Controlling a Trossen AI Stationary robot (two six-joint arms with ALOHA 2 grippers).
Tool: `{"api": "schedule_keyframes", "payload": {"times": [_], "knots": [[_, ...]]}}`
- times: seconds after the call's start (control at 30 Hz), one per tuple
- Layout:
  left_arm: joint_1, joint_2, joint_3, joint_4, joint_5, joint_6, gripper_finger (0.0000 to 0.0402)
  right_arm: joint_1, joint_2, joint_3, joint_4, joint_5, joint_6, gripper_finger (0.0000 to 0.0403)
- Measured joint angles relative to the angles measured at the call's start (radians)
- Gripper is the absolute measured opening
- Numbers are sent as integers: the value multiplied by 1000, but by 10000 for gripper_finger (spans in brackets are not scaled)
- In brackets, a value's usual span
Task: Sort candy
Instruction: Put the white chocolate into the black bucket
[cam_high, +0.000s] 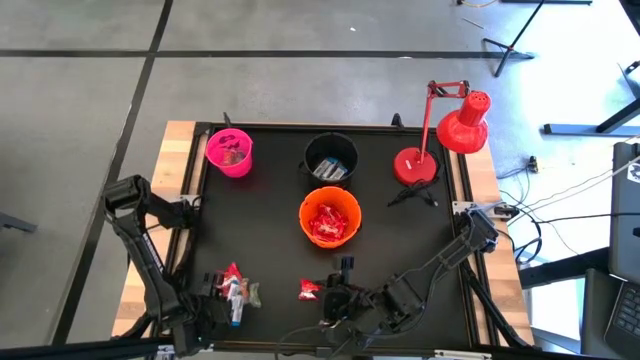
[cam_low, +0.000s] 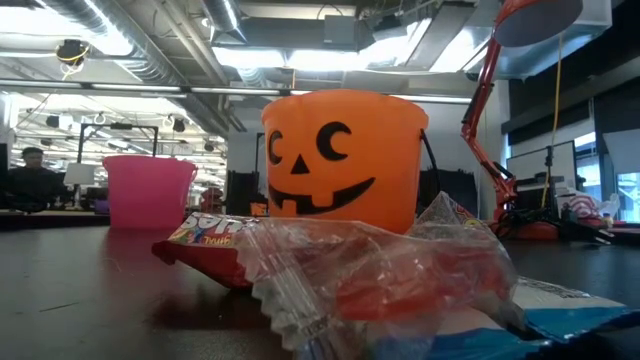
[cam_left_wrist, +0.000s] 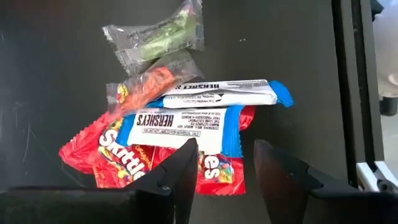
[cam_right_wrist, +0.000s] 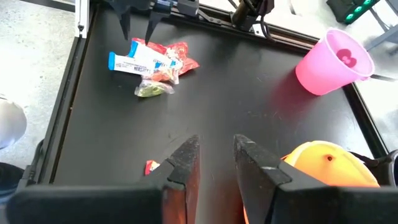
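Observation:
The candy lies in a small pile (cam_left_wrist: 186, 118) near the table's front left: red packets, blue-and-white bars and clear-wrapped pieces, lying flat on the black tabletop. My left gripper (cam_left_wrist: 225, 177) stands open just above the pile's near edge, fingers pointing down. A single red candy (cam_right_wrist: 151, 167) lies on the table in the front middle. My right gripper (cam_right_wrist: 217, 165) hovers open beside it, with nothing between its fingers. In the low view the pile (cam_low: 380, 280) fills the foreground and no gripper shows.
An orange pumpkin-face bucket (cam_high: 330, 218) holding red candy stands mid-table. A black bucket (cam_high: 330, 158) and a pink bucket (cam_high: 230, 152) stand behind it. A red desk lamp (cam_high: 440, 140) stands at the far right. Raised rails (cam_high: 200, 190) edge the table.

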Motion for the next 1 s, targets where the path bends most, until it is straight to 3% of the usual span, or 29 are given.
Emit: {"api": "schedule_keyframes", "payload": {"times": [0.5,0.73,1.0], "knots": [[0,83,0,29,-17,100,146,0,0,0,1,8,0,95],[0,87,0,15,-98,93,144,0,0,0,3,9,1,95],[0,87,0,-6,-108,91,73,0,0,0,5,8,3,95]]}}
